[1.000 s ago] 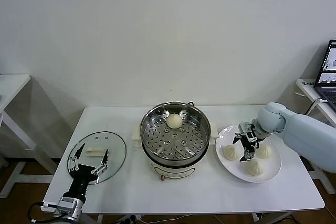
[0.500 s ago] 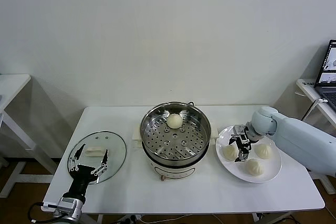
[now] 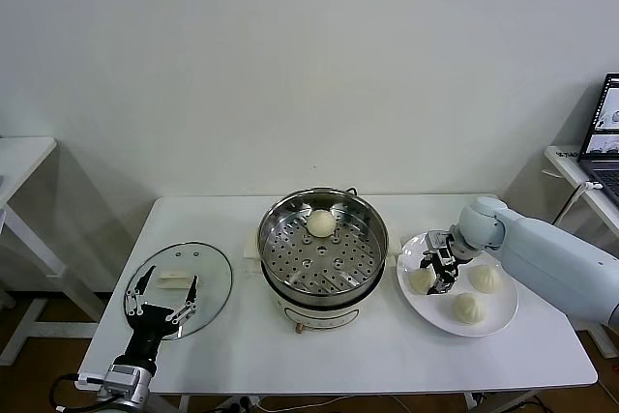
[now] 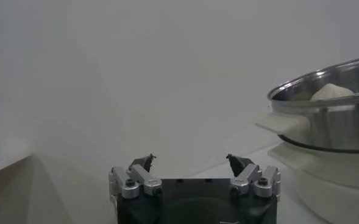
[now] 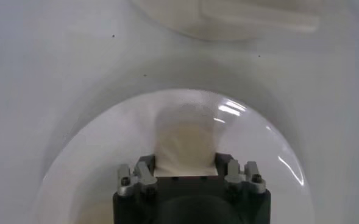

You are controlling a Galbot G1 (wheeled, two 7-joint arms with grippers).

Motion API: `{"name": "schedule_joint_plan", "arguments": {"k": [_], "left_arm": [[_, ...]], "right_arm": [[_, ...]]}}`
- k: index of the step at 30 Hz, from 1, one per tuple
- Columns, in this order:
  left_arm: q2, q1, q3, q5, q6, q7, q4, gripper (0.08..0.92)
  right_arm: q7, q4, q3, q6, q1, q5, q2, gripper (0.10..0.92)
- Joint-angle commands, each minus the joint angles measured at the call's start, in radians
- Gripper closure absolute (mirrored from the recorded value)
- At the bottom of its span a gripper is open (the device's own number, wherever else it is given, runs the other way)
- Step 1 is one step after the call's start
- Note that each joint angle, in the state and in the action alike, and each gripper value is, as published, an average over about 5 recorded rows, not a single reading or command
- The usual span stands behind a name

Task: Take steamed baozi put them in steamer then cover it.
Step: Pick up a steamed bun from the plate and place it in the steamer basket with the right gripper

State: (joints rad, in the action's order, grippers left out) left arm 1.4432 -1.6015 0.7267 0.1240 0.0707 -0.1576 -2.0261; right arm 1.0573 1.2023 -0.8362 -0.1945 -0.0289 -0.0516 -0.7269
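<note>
One baozi (image 3: 321,222) lies in the steel steamer (image 3: 290,263), which also shows in the left wrist view (image 4: 331,115) with that bun (image 4: 330,92). Three more baozi sit on a white plate (image 3: 503,321): left (image 3: 418,282), right (image 3: 485,278) and front (image 3: 468,308). My right gripper (image 3: 437,270) is down at the left bun. In the right wrist view my right gripper (image 5: 186,164) is open, with the bun (image 5: 185,140) between the jaws. The glass cover (image 3: 208,278) lies flat at the table's left. My left gripper (image 3: 167,289) hovers open and empty over its near edge.
The steamer stands on a white pot base (image 3: 324,316) at the table's middle. The base's side handle (image 5: 240,15) is close to the plate (image 5: 106,140). A laptop (image 3: 604,132) stands on a side table at far right. Another white table (image 3: 19,157) is at far left.
My right gripper has moved left across the plate, from between the buns onto the left bun. The left arm, the cover and the buns have not moved.
</note>
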Motion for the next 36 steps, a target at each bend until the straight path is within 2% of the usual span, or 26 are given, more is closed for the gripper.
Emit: {"name": "schedule_joint_plan", "arguments": {"k": [1,10,16,22,26,36], "left_arm": [[-0.001,-0.002,0.001,-0.002,-0.002,0.001,-0.008,0.177],[-0.006,-0.005,-0.002,-0.001,-0.005,0.005,-0.016,0.177],[-0.022,-0.008,0.0,-0.003,-0.009,0.006,-0.032,0.177],[-0.031,-0.011,0.008,-0.015,-0.012,0.005,-0.05,0.177],[-0.032,-0.011,0.015,-0.026,-0.013,0.003,-0.059,0.177],[-0.035,0.003,0.041,-0.053,-0.023,-0.004,-0.063,0.177]], "right_arm": [[0.019,0.038,-0.02,-0.01,0.045,0.052,0.033,0.369],[0.078,0.261,-0.323,-0.091,0.477,0.359,0.205,0.375],[0.075,0.38,-0.57,-0.154,0.83,0.517,0.199,0.374],[0.034,0.501,-0.65,-0.31,1.0,0.651,0.078,0.374],[-0.006,0.525,-0.636,-0.402,1.015,0.715,-0.044,0.373],[-0.047,0.364,-0.59,-0.454,0.896,0.743,-0.374,0.381]]}}
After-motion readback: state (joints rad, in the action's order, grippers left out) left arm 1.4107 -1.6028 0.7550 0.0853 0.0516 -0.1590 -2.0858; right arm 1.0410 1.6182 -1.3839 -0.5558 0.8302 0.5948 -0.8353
